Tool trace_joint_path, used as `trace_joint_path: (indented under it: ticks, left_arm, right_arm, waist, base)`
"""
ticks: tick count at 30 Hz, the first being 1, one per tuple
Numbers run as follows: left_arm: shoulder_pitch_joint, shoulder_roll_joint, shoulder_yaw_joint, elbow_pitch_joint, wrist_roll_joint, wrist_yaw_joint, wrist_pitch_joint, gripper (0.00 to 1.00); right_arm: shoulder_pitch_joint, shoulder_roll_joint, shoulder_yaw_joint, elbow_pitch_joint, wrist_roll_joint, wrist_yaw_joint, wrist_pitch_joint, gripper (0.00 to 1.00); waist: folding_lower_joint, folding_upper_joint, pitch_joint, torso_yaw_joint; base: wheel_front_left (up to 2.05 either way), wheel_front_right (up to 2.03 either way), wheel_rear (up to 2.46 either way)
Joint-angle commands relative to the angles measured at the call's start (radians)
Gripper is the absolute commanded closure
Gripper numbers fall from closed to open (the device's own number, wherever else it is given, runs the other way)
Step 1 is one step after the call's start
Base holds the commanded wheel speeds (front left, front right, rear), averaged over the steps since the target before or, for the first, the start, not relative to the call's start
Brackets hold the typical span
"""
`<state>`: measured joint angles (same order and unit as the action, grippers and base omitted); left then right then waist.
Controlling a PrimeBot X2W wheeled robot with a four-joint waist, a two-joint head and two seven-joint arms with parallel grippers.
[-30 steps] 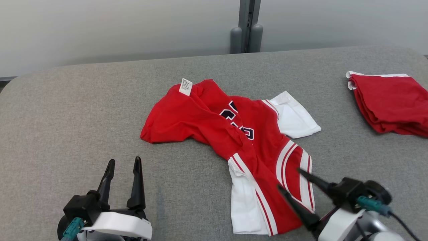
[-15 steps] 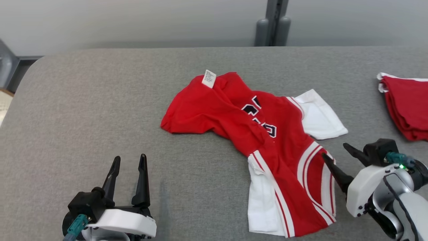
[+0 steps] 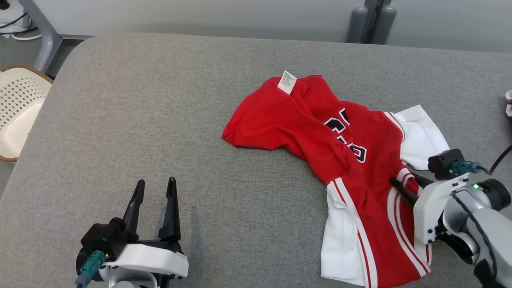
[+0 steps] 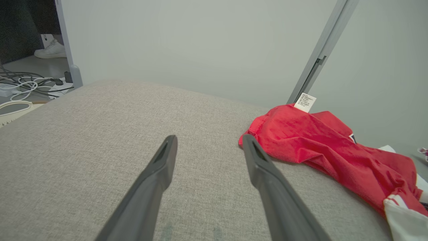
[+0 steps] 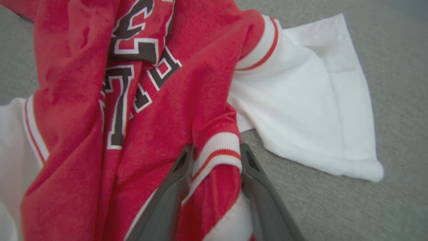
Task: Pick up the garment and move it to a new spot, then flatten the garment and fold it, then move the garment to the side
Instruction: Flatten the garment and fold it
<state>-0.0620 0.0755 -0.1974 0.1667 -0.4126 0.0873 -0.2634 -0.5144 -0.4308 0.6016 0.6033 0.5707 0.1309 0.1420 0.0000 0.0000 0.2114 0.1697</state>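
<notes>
The grey bench slid rightward across the head view over the last second, which was the camera turning, not the things moving. The garment, a red jersey with white sleeves, lay crumpled right of the bench's middle just as before, not yet lifted. The left pincer stayed parked at the near edge, well apart from the cloth, its jaws wide. The right pincer had come from the lower hem up to the striped band by the far sleeve, and its jaws had begun to narrow. They now stood astride a raised fold of that band, with cloth between them. Whether they already pinched it could not be told. The pick-up looked close, so the move to a new spot seemed to be the step in hand. The hem ran off the bottom of the head view, and the black lettering was buried in folds and unreadable. The print on the white tag was too small to read.
</notes>
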Motion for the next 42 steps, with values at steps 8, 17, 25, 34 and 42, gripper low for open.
trace_joint_path:
  ticks: [8,17,25,34,42]
  left_arm:
    - [-0.020,-0.011,0.001,-0.002,0.006,-0.015,-0.001,0.00]
    - [-0.038,-0.020,-0.009,-0.003,0.009,-0.024,-0.001,0.00]
    - [-0.058,-0.023,-0.029,0.004,0.006,-0.033,-0.001,0.00]
    - [-0.070,-0.023,-0.049,-0.002,-0.014,-0.015,-0.001,0.00]
    - [-0.054,-0.023,-0.037,0.000,0.001,-0.012,-0.001,0.00]
  right_arm:
    - [-0.131,-0.098,-0.042,0.060,-0.004,0.000,-0.053,1.00]
    - [-0.322,-0.163,-0.121,0.176,-0.138,0.000,-0.104,1.00]
    - [-0.452,-0.187,-0.138,0.283,-0.247,0.000,-0.093,1.00]
    - [-0.522,-0.147,-0.164,0.405,-0.305,0.000,-0.162,0.00]
    - [-0.472,-0.085,-0.135,0.405,-0.238,0.000,-0.247,0.00]
  waist:
    - [0.0000,0.0000,0.017,0.043]
    - [0.0000,0.0000,0.057,0.109]
    - [0.0000,0.0000,0.087,0.166]
    - [0.0000,0.0000,0.100,0.180]
    - [0.0000,0.0000,0.065,0.105]
  base:
    - [0.00,0.00,0.00]
    - [0.00,0.00,0.00]
    - [0.00,0.00,0.00]
    - [0.00,0.00,0.00]
    - [0.00,0.00,0.00]
